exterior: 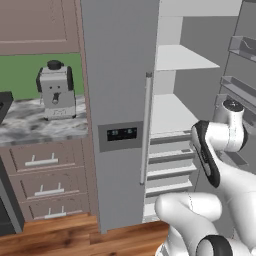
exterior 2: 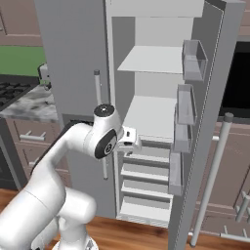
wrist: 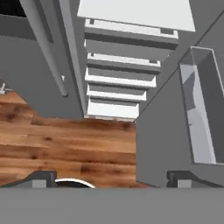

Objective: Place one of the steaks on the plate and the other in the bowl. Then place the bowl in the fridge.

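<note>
The arm stood before the fridge (exterior 2: 73, 58), whose right door (exterior 2: 205, 122) hung open on bare white shelves (exterior 2: 151, 114) and a stack of drawers (wrist: 127, 61). The tool (wrist: 109, 177) pointed down and slightly inward, its two tips (wrist: 41, 178) spread wide with nothing between them; below it lay the wood floor (wrist: 52, 140) and the foot of the fridge.

From the hand's camera, the drawers ran off toward 12 o'clock and a door bin (wrist: 201, 109) sat at 3 o'clock, its long axis running from 12 to 6. The closed left door and its bar handle (wrist: 43, 48) lay at 10 to 11 o'clock. In the right base view the wrist hovered just in front of the opening at the height of the middle shelf, which sat at about 1 o'clock from it.

No steak, plate or bowl could be made out on a shelf or in the tool, so where they stood could not be told. A coffee machine (exterior: 56, 90) sat on the marble desk (exterior: 40, 125) at 9 o'clock of the fridge. Judging by the bare shelves and empty tool, the bowl had yet to reach the fridge, and the coming move likely turned away from this opening to fetch it.
</note>
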You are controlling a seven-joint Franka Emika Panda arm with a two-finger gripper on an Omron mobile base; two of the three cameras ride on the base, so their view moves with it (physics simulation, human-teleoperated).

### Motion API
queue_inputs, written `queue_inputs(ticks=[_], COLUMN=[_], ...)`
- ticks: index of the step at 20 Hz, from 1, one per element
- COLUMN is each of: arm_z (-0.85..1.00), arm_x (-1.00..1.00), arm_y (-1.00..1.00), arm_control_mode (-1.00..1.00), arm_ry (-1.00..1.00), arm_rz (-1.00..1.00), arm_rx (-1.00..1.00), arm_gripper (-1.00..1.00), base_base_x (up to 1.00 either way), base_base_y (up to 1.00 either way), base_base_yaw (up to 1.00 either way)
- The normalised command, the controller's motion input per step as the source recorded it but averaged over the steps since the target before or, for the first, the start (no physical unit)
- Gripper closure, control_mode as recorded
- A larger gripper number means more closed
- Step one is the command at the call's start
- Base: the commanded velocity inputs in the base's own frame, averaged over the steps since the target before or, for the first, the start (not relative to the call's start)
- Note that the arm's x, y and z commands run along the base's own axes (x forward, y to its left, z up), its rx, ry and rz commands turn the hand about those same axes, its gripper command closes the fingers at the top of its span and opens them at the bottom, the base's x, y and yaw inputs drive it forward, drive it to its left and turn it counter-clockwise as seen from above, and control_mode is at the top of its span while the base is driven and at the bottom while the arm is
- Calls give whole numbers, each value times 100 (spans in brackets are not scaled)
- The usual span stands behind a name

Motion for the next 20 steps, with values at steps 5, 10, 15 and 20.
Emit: queue_inputs(ticks=[5,10,15,20], arm_z=[0,6,20,46], arm_x=[20,22,2,13], arm_y=[100,76,21,62], arm_control_mode=[-100,-100,-100,-100], arm_ry=[-24,-20,-6,-7], arm_rz=[-31,-10,0,0], arm_rx=[0,4,8,0], arm_gripper=[-100,-100,-100,-100], base_base_x=[0,0,0,0], base_base_y=[0,0,0,0], base_base_yaw=[0,0,0,0])
